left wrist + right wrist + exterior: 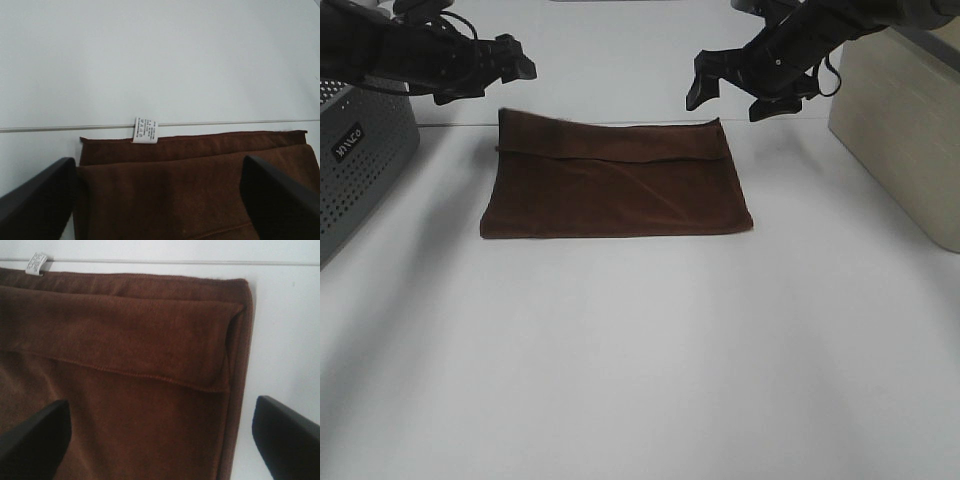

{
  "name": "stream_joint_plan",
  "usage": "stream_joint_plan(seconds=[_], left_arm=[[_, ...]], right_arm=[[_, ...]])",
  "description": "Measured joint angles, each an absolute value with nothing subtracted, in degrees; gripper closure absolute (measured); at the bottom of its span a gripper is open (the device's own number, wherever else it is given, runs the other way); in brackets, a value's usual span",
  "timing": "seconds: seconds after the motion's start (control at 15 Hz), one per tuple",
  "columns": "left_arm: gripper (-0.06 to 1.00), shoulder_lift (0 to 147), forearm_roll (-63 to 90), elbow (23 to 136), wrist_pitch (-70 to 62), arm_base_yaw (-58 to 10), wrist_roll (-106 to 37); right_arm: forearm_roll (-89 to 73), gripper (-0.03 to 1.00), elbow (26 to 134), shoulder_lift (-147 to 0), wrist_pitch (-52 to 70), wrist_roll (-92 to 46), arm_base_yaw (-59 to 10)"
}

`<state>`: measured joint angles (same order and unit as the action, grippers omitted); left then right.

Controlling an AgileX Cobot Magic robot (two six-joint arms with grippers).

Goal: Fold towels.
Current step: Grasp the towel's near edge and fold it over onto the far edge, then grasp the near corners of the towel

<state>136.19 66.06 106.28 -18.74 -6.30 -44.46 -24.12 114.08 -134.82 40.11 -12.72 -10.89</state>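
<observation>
1. Towel. The towel (615, 182) lies flat on the table (620, 380), at mid-width and toward the far side. It is folded more than once. The upper layer stops short of the far edge and leaves a narrow strip of the lower layer bare. A white tag (145, 130) sits on that far edge, close to the left corner.

2. Claws. The left gripper (505, 70) hangs above the far left corner and the right gripper (728, 100) above the far right corner. On each, both wrist views show the jaws spread wide with only cloth beneath and nothing between them. Neither claw touches the towel.

3. Governing relation. The towel's long axis runs side to side across the table, from one claw to the other. The cloth lies below both claws and reaches toward the near side. Each arm is nearest its own far corner, and neither is better placed for the whole piece. We judge that the next fold must run along the long axis, carrying the far edge toward the near side, so that edge's two corners want gripping first.

4. Containers. A grey perforated basket (360, 150) stands at the left and a beige box (900, 120) at the right, both apart from the towel. We cannot see the contents of either.
</observation>
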Motion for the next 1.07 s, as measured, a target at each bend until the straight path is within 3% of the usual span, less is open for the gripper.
stream_joint_plan(seconds=[0.2,0.67,1.07], left_arm=[[0.11,136.08,64.92,106.28,-18.85,-5.39,-38.62],[0.11,135.79,54.95,106.28,-37.59,-5.39,-35.58],[0.11,132.53,46.12,102.27,-46.35,-5.21,-19.48]], right_arm=[[-23.95,0.05,114.08,-132.35,43.95,-11.69,-10.89],[-23.55,0.05,114.08,-131.09,57.35,-8.54,-10.89],[-26.3,0.06,110.47,-129.95,66.75,-5.67,-6.76]])
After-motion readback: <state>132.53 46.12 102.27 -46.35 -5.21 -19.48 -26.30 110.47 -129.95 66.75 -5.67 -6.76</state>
